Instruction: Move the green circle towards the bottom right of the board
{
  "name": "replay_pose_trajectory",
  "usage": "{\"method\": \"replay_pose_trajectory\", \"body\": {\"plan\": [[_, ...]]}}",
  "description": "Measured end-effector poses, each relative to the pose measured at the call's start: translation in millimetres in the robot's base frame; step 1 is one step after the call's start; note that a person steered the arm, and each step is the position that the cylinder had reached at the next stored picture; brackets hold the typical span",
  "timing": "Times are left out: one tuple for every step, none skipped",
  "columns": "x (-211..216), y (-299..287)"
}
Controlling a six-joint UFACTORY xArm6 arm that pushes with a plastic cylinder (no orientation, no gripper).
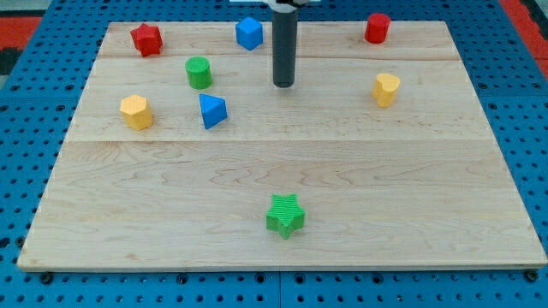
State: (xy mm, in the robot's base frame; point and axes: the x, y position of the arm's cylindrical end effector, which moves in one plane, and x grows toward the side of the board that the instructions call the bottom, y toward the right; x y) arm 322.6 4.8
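The green circle [199, 73] is a short green cylinder standing at the upper left of the wooden board [282, 222]. My tip [283, 85] is the lower end of a dark rod near the top middle of the board. It is to the right of the green circle, well apart from it, touching no block. A blue block [249, 33] stands just up and left of the rod.
A red star [146, 39] is at the top left and a red cylinder [377, 27] at the top right. A yellow block [136, 112] and a blue triangle [212, 111] lie below the green circle. Another yellow block [386, 89] is at the right. A green star [285, 215] is near the bottom middle.
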Motion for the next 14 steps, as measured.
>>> {"method": "replay_pose_trajectory", "body": {"plan": [[-46, -9], [-72, -44], [-76, -112], [-59, -153], [-4, -143], [56, -35], [23, -49], [-11, -66], [5, 24], [106, 55], [99, 65], [150, 59], [169, 63], [153, 21]]}}
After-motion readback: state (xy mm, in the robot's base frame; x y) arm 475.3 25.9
